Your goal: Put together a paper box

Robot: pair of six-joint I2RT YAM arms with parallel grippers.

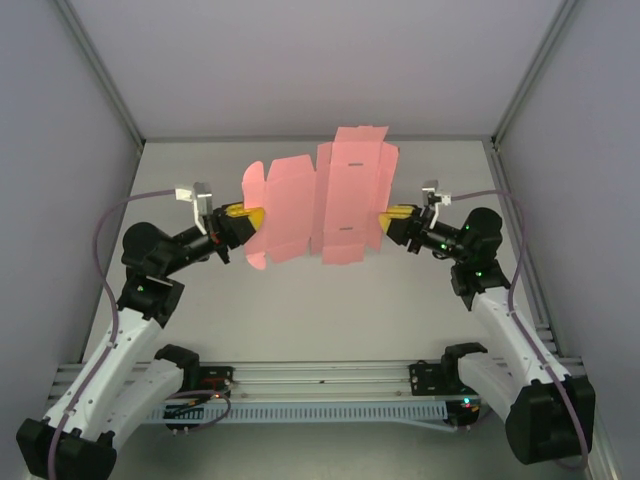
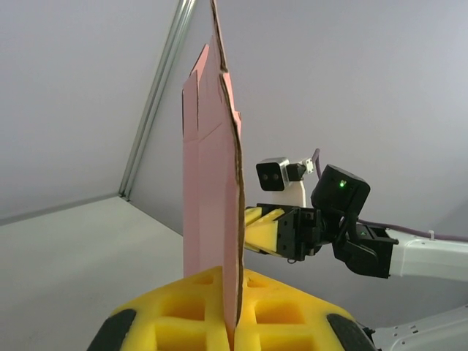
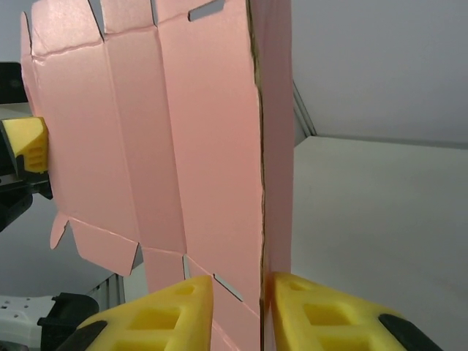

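The paper box is a flat pink die-cut sheet with flaps, held upright in the air between the two arms. My left gripper is shut on its left edge; in the left wrist view the sheet stands edge-on, pinched between the yellow pads of that gripper. My right gripper is part open around the right edge. In the right wrist view its yellow fingers stand apart with the sheet between them, the cut edge lying against the right finger.
The white table lies below the sheet, with grey walls on three sides. A metal rail runs between the arm bases at the near edge.
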